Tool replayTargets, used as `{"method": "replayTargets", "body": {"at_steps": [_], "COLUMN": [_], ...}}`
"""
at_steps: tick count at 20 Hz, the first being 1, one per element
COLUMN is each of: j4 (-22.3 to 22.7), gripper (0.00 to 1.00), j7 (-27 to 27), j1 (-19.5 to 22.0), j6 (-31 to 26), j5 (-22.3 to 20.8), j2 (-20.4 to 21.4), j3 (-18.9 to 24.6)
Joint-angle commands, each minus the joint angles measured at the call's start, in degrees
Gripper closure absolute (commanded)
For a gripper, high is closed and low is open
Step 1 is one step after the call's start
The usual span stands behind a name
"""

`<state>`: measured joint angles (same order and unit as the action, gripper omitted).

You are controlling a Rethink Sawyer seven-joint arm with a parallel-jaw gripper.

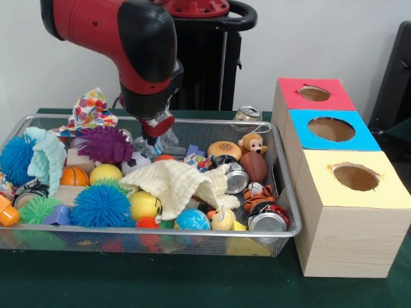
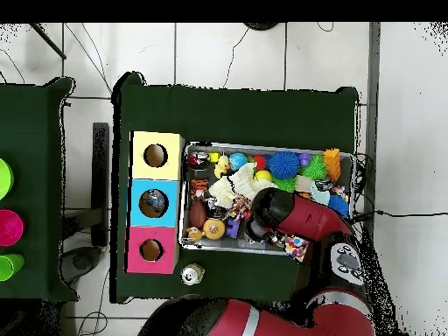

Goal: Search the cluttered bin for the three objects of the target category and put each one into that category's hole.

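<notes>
My arm (image 1: 128, 38) has glossy red shells with rounded black joint caps and small dark screw holes. The wrist narrows to a black collar over a small red end piece. From overhead I see a grey button panel (image 2: 347, 260).

The red and black arm (image 1: 144, 58) hangs over the mesh bin (image 1: 282, 212), its hand (image 1: 156, 131) low among toys beside a purple spiky ball (image 1: 104, 144). Three holed boxes (image 1: 347, 212) stand beside the bin.
</notes>
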<state>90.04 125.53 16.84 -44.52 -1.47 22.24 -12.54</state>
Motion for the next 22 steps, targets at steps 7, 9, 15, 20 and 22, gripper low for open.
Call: {"method": "replayTargets", "body": {"at_steps": [7,9,15,20,22], "j4": [-5.3,-5.7,-7.1,-7.3,-7.4], "gripper": [1.00,1.00,1.00,1.00,1.00], "j7": [0.3,0.2,0.4,0.4,0.8], "j1": [1.8,1.9,1.8,2.1,1.8], "j6": [-13.7,-14.4,-16.8,-16.9,-17.0], "j5": [1.4,1.3,1.1,1.1,1.0], "j2": [5.4,5.7,6.4,6.8,7.1], "j3": [5.2,5.4,5.3,5.2,5.0]}}
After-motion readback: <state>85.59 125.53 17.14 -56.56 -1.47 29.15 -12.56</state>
